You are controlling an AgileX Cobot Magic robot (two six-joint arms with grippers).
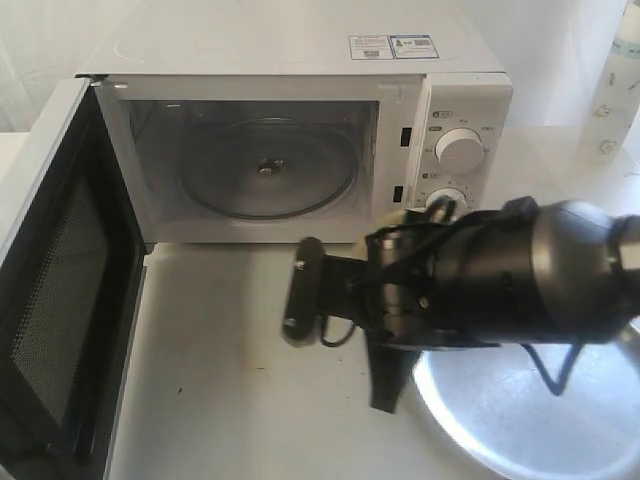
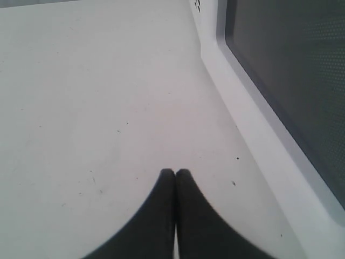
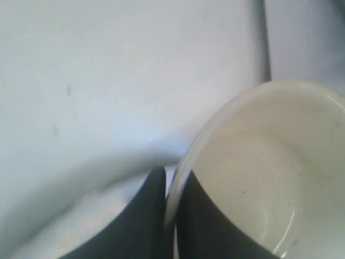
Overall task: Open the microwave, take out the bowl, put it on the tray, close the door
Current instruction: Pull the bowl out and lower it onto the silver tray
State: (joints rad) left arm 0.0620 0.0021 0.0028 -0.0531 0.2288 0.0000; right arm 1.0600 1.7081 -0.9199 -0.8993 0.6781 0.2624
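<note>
The white microwave (image 1: 300, 50) stands with its door (image 1: 60, 290) swung wide to the left. Its glass turntable (image 1: 268, 170) is bare. The cream-white bowl (image 3: 259, 162) hangs tilted in my right gripper (image 3: 172, 178), which is shut on its rim, one finger inside and one outside. In the exterior view the dark right arm (image 1: 500, 280) covers almost all of the bowl and hovers over the far left part of the silver tray (image 1: 520, 410). My left gripper (image 2: 175, 172) is shut on nothing, well above the table beside the door's dark window (image 2: 291, 81).
Two round knobs (image 1: 460, 150) sit on the oven's right panel, just behind the right arm. A pale bottle (image 1: 615, 90) stands at the back right. White tabletop (image 1: 230, 380) lies between the open door and the tray.
</note>
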